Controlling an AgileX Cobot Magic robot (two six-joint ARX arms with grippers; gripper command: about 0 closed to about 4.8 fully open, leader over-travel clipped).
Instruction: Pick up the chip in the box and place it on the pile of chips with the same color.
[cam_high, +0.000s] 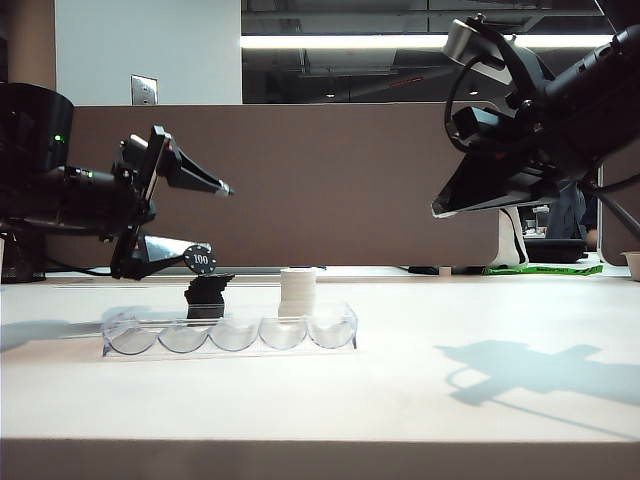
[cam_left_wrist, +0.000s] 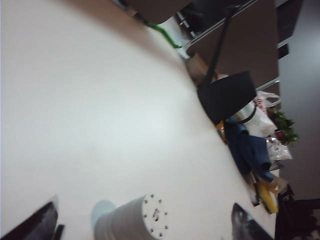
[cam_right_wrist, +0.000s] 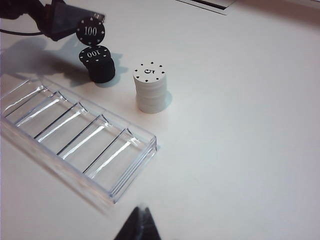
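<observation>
One chip (cam_high: 200, 260) against the wide-spread left pincer's (cam_high: 205, 222) lower finger.

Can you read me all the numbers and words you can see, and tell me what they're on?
"100": on the black chip at the tip of the left pincer's lower finger, jaws wide open.
"100": upside down on top of the black pile.
"5": on top of the white stack, sideways.
Right pincer: no text seen.
Clear box: no text.
</observation>
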